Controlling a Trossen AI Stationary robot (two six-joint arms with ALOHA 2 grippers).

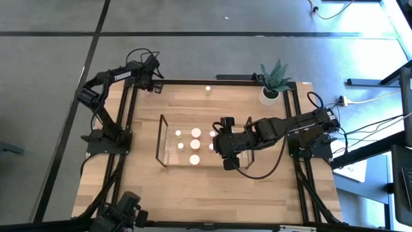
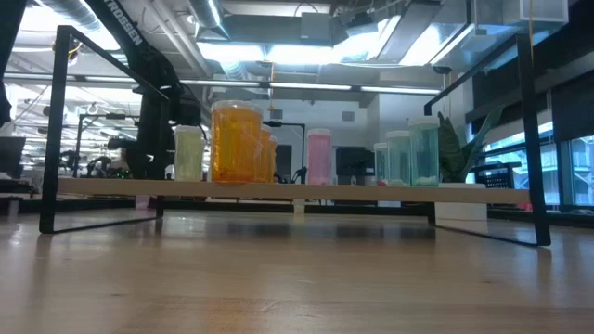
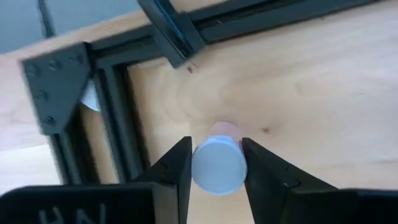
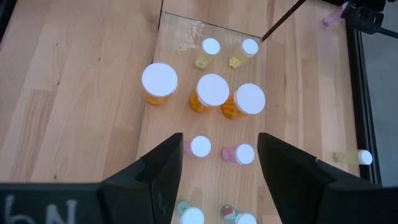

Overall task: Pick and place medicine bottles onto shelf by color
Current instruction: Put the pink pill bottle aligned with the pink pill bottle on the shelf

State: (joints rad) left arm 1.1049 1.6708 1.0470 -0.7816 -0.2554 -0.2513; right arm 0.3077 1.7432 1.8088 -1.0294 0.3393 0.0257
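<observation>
A pale wooden worktop (image 1: 199, 187) fills the middle of the overhead view. At its centre stands the clear rectangular shelf with thin dark edges (image 1: 161, 142), already carrying most of the small white-capped medicine bottles (image 1: 196, 133).

The right end effector (image 4: 219, 158) hangs over the shelf's right end, just right of centre in the overhead view. Its two dark fingers are spread apart and empty. Below it, the bottles stand in colour groups: yellowish ones farthest, three large orange bottles (image 4: 212, 91) next, then two pink, with green ones nearest.

The left end effector (image 3: 216, 168) is at the upper left of the overhead view, at the worktop's far corner beside the black metal frame (image 3: 118, 118). Its fingers are clamped on a small pink bottle with a white cap (image 3: 217, 165), gripped across the cap. One more small bottle (image 1: 208, 89) stands alone at the top centre of the worktop.

To do this step well, the left arm should lift straight up, keep the bottle upright, and set it beside the pink pair without nudging neighbours.
</observation>
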